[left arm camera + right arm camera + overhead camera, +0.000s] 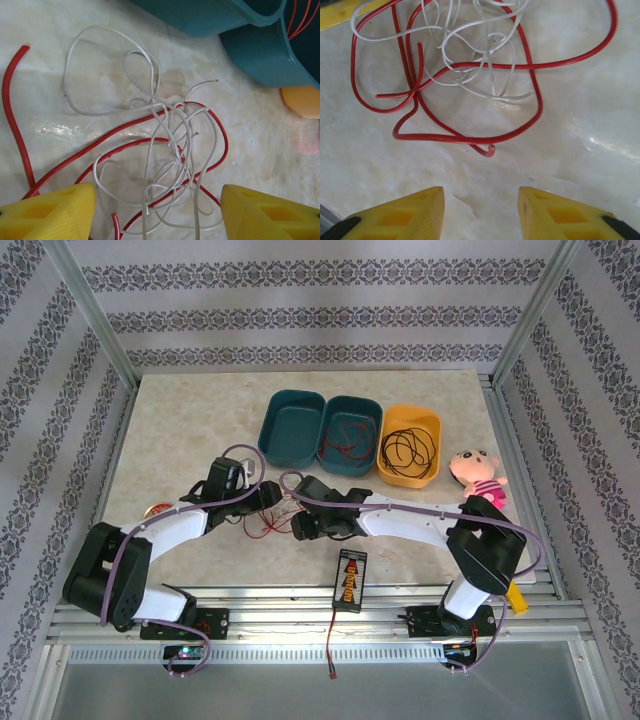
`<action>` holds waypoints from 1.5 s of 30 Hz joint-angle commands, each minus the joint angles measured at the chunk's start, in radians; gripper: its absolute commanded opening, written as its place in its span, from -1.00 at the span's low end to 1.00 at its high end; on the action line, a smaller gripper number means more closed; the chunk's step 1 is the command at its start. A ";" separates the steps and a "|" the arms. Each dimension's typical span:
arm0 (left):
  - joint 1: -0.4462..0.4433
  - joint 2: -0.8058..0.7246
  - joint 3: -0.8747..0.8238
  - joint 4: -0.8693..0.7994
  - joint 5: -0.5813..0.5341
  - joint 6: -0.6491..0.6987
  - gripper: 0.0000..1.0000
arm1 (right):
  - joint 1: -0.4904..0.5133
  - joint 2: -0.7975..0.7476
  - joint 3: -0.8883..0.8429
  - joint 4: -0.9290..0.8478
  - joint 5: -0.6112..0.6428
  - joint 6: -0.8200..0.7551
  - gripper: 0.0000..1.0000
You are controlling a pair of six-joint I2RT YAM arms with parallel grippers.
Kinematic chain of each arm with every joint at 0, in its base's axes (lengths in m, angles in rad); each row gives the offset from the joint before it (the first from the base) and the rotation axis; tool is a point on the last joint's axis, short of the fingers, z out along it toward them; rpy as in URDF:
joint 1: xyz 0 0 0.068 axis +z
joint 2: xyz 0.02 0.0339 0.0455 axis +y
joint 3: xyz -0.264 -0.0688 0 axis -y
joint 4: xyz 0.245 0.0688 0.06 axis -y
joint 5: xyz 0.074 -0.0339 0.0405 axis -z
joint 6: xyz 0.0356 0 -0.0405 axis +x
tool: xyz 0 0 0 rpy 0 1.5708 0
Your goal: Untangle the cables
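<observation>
The left tool (157, 212) is wide, with nothing in it. It hangs just over the tangle (172, 145), on its left side. In the tangle, a white cable (67, 65) and a red cable (540, 102) lie looped through each other on the surface (180, 430). The right tool (480, 210) is wide too and holds nothing. It hangs near the right side of the tangle. Behind the tangle stands a teal tub (350, 398) with a second red cable (345, 440) in it. Beside that, further from the tangle, a yellow tub (412, 409) holds the black cable (408, 448).

The top camera looks down from high behind; both wrist cameras face the same tangled cables (172, 147) (485, 65) from close above.
</observation>
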State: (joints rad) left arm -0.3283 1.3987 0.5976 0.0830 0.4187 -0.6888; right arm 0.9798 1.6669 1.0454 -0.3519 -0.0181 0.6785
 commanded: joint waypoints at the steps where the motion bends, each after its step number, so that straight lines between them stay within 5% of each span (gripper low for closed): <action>1: -0.018 0.032 0.025 0.060 0.012 0.006 0.22 | 0.011 0.045 -0.012 0.080 -0.046 0.068 -0.20; 18: -0.022 0.014 -0.045 0.048 -0.063 -0.014 -0.54 | 0.010 0.144 0.049 0.147 0.051 0.084 -0.42; 24: -0.021 -0.007 -0.064 0.019 -0.092 -0.020 -0.76 | 0.009 0.157 0.067 0.134 0.046 0.083 -0.79; 30: -0.020 -0.060 -0.097 -0.018 -0.158 -0.035 -0.85 | 0.003 0.079 0.055 0.079 0.090 0.061 -1.00; 45: -0.017 -0.067 -0.129 -0.030 -0.216 -0.061 -0.89 | -0.003 -0.175 0.056 -0.102 0.254 -0.012 -1.00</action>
State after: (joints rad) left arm -0.3405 1.3357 0.4843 0.0719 0.2260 -0.7361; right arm 0.9791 1.5414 1.0882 -0.3874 0.1665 0.7036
